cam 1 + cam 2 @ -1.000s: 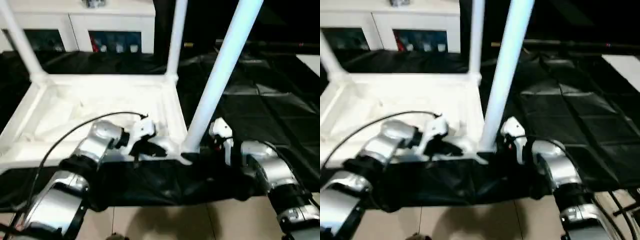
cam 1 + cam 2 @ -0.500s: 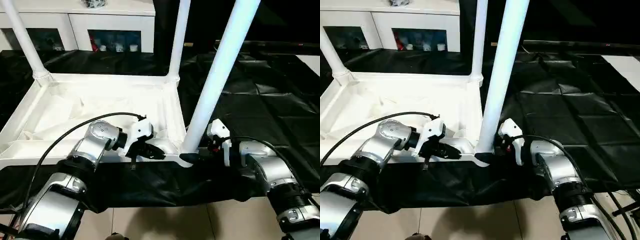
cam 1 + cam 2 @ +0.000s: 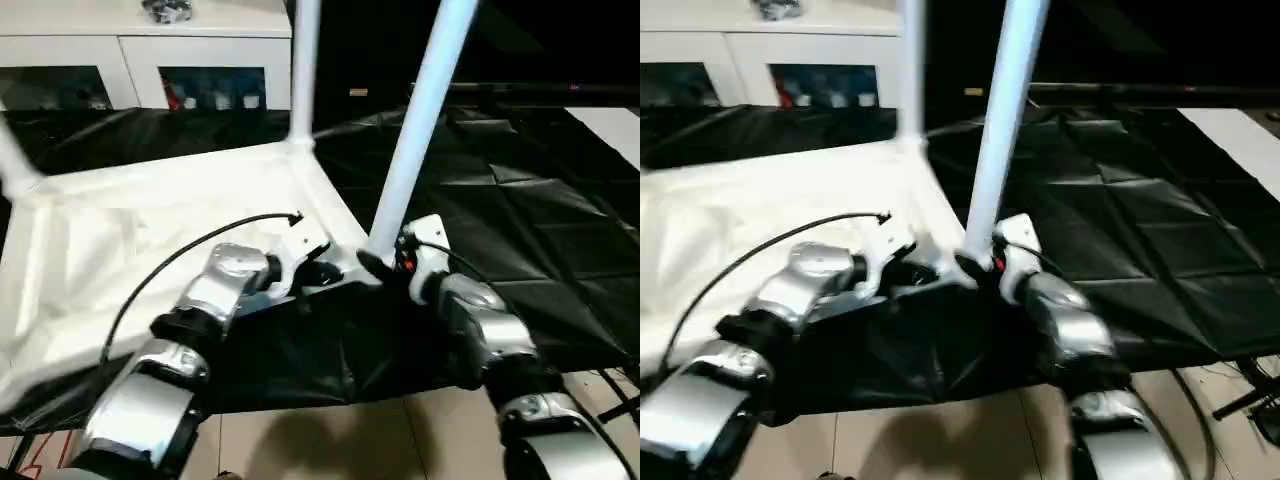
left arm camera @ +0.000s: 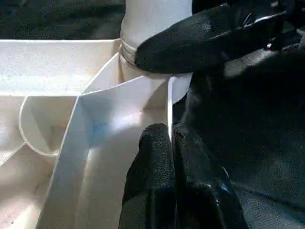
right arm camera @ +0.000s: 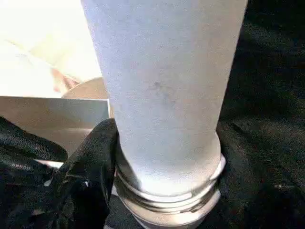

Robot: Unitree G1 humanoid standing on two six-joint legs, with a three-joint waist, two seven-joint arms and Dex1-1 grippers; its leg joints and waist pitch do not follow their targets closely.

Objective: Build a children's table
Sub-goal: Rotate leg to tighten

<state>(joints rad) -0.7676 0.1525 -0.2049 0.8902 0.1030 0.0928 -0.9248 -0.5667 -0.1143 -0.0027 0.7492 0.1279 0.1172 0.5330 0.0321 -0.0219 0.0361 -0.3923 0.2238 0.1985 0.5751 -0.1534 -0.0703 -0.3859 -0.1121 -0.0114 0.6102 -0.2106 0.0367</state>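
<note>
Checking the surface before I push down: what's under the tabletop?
A black sheet lies under the upside-down tabletop and spreads past it toward the right. Whatever is below the sheet is covered; pale floor shows at its near edge.

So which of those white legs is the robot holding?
The near one, standing in the tabletop's nearest corner; the right tool wraps its base. Two other legs rise from the far corners, untouched.

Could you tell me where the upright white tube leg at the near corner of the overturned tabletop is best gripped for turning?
Grip the white tapered tube leg low, just above its ribbed collar at the round corner socket of the white plastic tabletop. Come level from the right, over the black sheet, where the right gripper sits. The shaft is round there and free of the tabletop's walls.
</note>
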